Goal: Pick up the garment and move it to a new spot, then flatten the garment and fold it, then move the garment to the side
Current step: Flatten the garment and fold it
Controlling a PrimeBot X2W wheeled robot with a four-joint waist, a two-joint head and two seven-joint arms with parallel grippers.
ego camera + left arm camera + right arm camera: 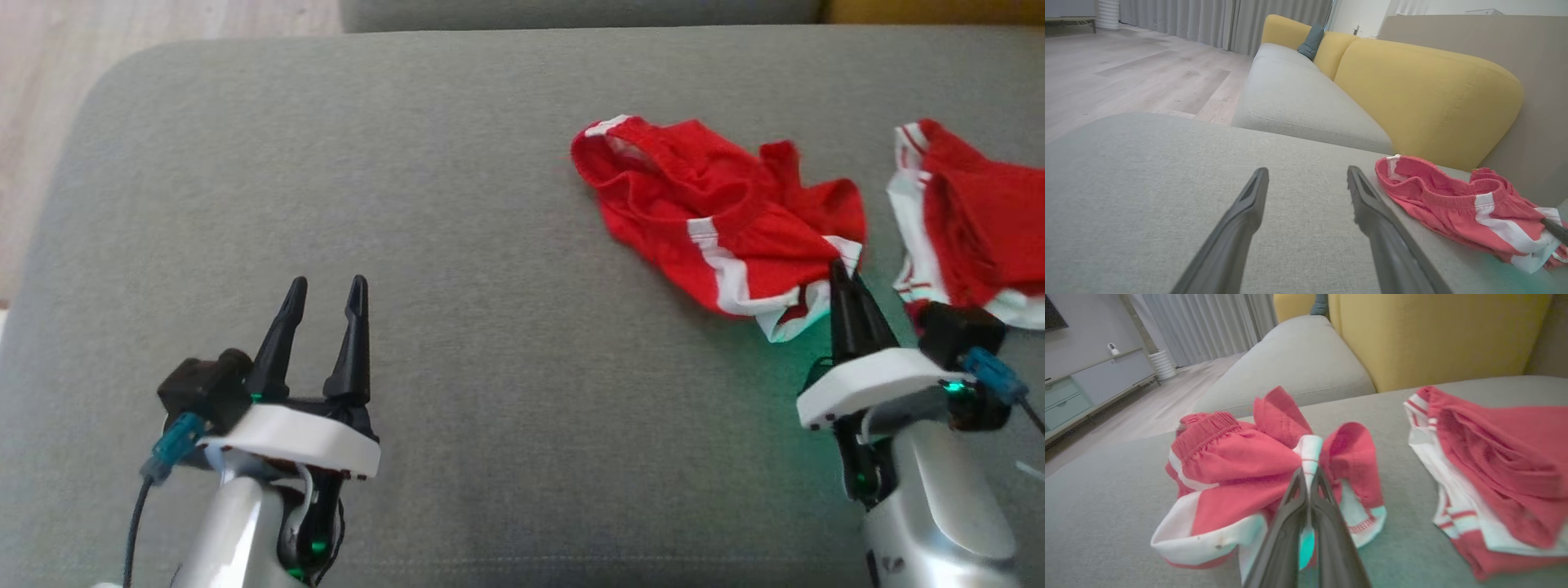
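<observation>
The garment is a pair of red shorts with white trim, lying crumpled on the grey cushion right of centre. My right gripper is shut on its near white hem, and in the right wrist view the fingers pinch a fold of that hem on the garment. My left gripper hovers open over bare cushion at the lower left, well away from the cloth. In the left wrist view the left gripper has its fingers spread, with the garment off to the right.
A second red and white garment lies at the right edge, close to my right wrist, also seen as a pile in the right wrist view. A yellow sofa back rises behind the cushion. Wooden floor lies past the cushion's left edge.
</observation>
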